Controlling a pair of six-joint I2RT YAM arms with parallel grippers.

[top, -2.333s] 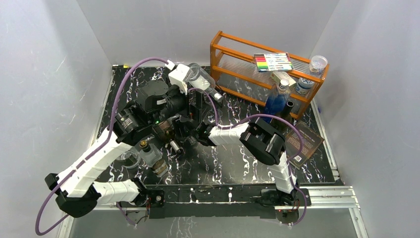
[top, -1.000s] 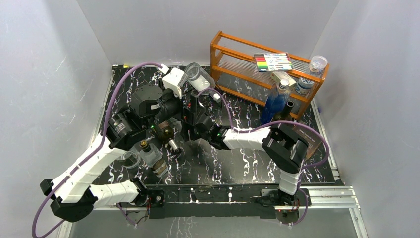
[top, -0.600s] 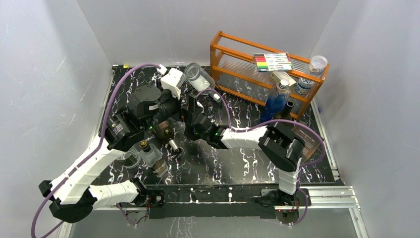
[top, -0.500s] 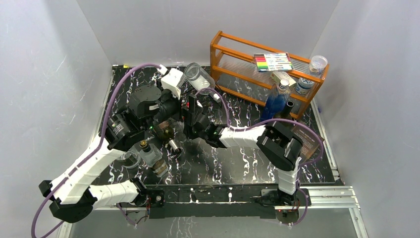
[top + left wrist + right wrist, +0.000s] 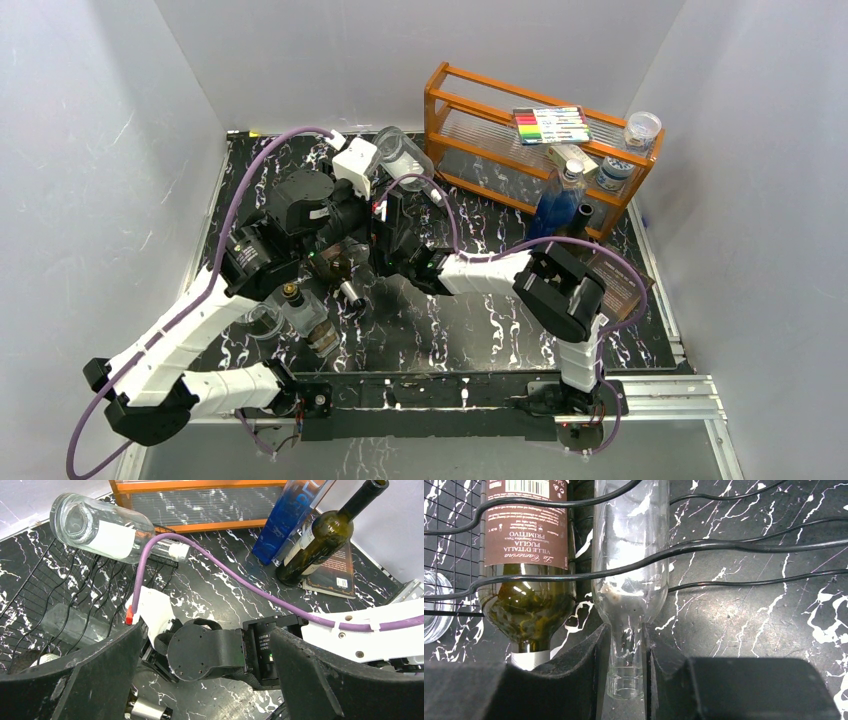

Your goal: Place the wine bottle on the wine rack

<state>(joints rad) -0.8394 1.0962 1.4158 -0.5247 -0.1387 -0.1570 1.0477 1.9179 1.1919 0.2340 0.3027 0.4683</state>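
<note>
A clear glass bottle (image 5: 630, 555) lies in a cradle of the black wire wine rack (image 5: 734, 545), neck toward me. My right gripper (image 5: 626, 640) is shut on that neck, one finger on each side. Beside it in the rack lies a dark green wine bottle (image 5: 526, 580) with a brown label and a silver cap. Another clear bottle (image 5: 100, 527) with a white label rests tilted on the rack's far end (image 5: 47, 587). My left gripper (image 5: 207, 655) hangs wide open above the right arm's wrist, holding nothing. A third dark wine bottle (image 5: 320, 535) stands upright at the right.
The orange wooden shelf (image 5: 480, 110) at the back right carries a marker pack (image 5: 550, 125) and jars. A blue bottle (image 5: 555, 200) stands before it, next to a book (image 5: 615, 285). A small stoppered bottle (image 5: 305, 315) and a glass cup (image 5: 262, 318) sit near the left arm.
My right gripper has shut on the clear bottle's neck. The right forearm has drawn slightly left, and the left wrist has shifted a little to the right. The left gripper stays open.
</note>
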